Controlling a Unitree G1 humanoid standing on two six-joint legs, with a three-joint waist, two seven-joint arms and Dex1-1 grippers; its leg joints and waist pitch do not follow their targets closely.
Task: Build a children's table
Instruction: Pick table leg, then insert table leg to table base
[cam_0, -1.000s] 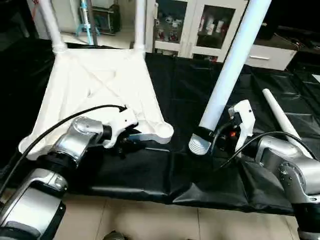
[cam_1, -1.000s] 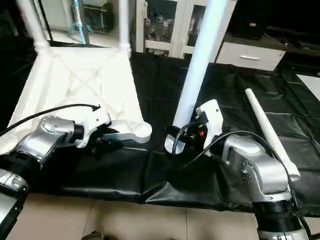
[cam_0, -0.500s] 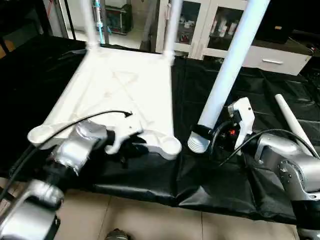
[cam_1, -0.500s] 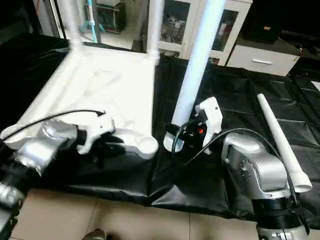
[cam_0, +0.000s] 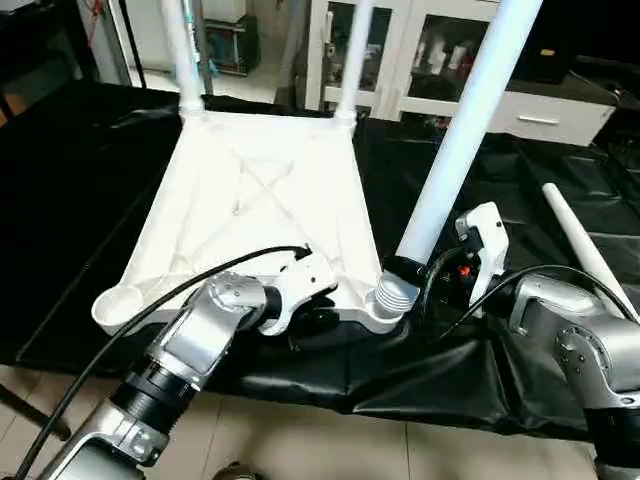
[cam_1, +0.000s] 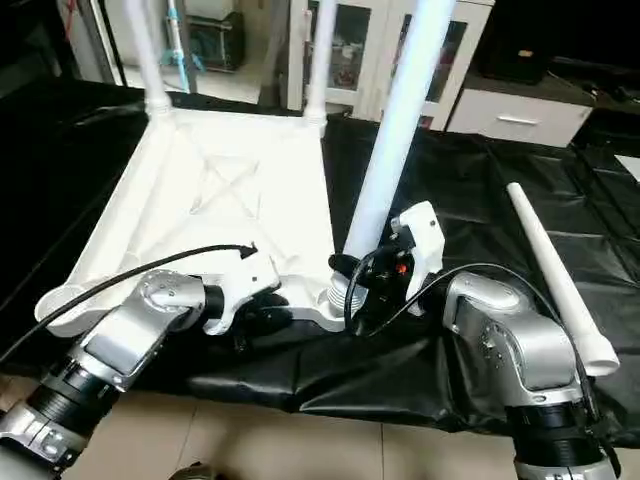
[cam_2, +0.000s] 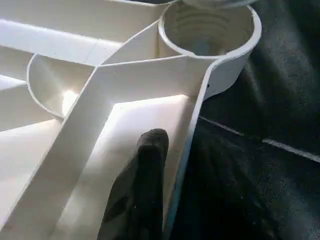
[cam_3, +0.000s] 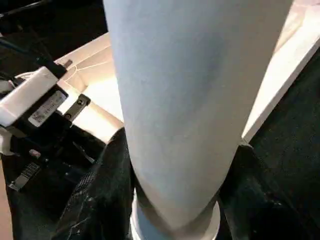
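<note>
The children's table top (cam_0: 255, 190) lies upside down on the black cloth, X ribs up, with two white legs (cam_0: 183, 55) standing in its far corners. My left gripper (cam_0: 314, 318) is shut on the top's near rim beside the near right corner socket (cam_2: 210, 30); one black finger (cam_2: 142, 190) rests inside the rim wall. My right gripper (cam_0: 405, 270) is shut on a third white leg (cam_0: 460, 130) and holds it nearly upright. The leg's ribbed lower end (cam_0: 393, 295) sits right at that corner socket. In the right wrist view the leg (cam_3: 185, 100) stands between the black fingers (cam_3: 100, 192).
Another white leg (cam_0: 588, 252) lies loose on the black cloth (cam_0: 520, 190) at the right. The cloth's front edge runs just below both grippers, with tiled floor beneath. Glass-door cabinets (cam_0: 400, 50) and a white drawer unit (cam_0: 550, 115) stand behind the table.
The table top has slid right along with my left gripper, whose fingers have closed on its rim, bringing the near right socket up to the held leg's lower end. The camera has also shifted.
</note>
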